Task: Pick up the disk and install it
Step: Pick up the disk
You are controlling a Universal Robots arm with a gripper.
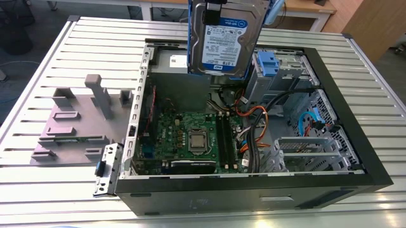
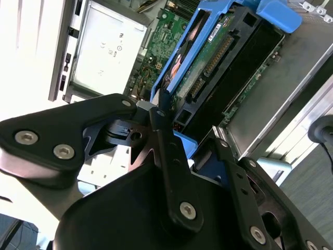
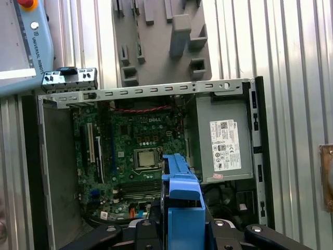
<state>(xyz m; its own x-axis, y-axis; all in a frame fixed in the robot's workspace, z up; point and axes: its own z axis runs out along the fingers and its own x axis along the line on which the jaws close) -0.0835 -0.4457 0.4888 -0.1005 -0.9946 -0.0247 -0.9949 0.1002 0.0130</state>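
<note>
Black pincer (image 2: 187, 126) clamped on the blue-framed disk (image 1: 222, 40), disk hanging upright under it, open computer case (image 1: 254, 192) with green motherboard (image 1: 190, 137) lower down, slatted metal table (image 1: 44, 190) beneath the case, grey fixture block (image 1: 76, 123) to the side, wooden furniture (image 1: 374, 23) beyond.

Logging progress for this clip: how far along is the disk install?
Pickup looks done: the claw is shut on the disk, gripping its blue frame. In hand: it hangs upright over the open computer case. Left: installing; it sits in no bay yet.
</note>
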